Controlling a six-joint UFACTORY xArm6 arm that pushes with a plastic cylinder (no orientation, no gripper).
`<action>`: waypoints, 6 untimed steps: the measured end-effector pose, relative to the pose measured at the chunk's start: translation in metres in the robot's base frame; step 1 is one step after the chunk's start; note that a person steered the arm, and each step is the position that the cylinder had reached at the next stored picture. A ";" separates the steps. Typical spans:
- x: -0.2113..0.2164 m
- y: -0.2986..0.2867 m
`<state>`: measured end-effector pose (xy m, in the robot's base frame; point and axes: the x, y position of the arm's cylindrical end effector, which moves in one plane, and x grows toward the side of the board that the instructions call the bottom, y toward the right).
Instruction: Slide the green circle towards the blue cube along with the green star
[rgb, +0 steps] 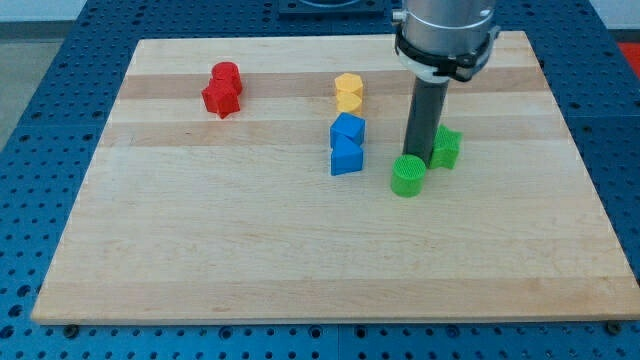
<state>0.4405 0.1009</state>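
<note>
The green circle (407, 176) lies right of the board's middle. The green star (446, 148) sits just up and right of it. My tip (416, 160) stands between them, touching the circle's upper right edge and close to the star's left side. The blue cube (348, 129) is to the view's left of the circle, with a second blue block (346, 157) directly below it, touching it. The rod hides part of the star's left edge.
A yellow block (348, 92) sits above the blue cube. Two red blocks (222, 89) sit together at the view's upper left. The wooden board (200, 240) lies on a blue perforated table.
</note>
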 end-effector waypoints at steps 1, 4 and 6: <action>0.020 0.000; 0.064 0.000; 0.086 -0.004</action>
